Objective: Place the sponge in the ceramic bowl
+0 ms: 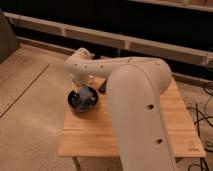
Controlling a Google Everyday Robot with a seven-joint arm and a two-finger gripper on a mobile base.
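Note:
The dark glossy ceramic bowl (pixel 80 106) sits near the left edge of the wooden table (pixel 89 136). The blue-grey sponge (pixel 87 95) hangs tilted over the bowl's inside, its top rising above the far rim. My gripper (pixel 82 90) reaches down from the white arm right over the bowl and is shut on the sponge. The wrist hides most of the fingers.
My large white arm (pixel 140 105) crosses the table's middle and hides much of its top. A small dark object (pixel 102 87) shows just right of the bowl, behind the arm. Cables (pixel 202 117) lie on the floor at the right. A dark wall runs behind.

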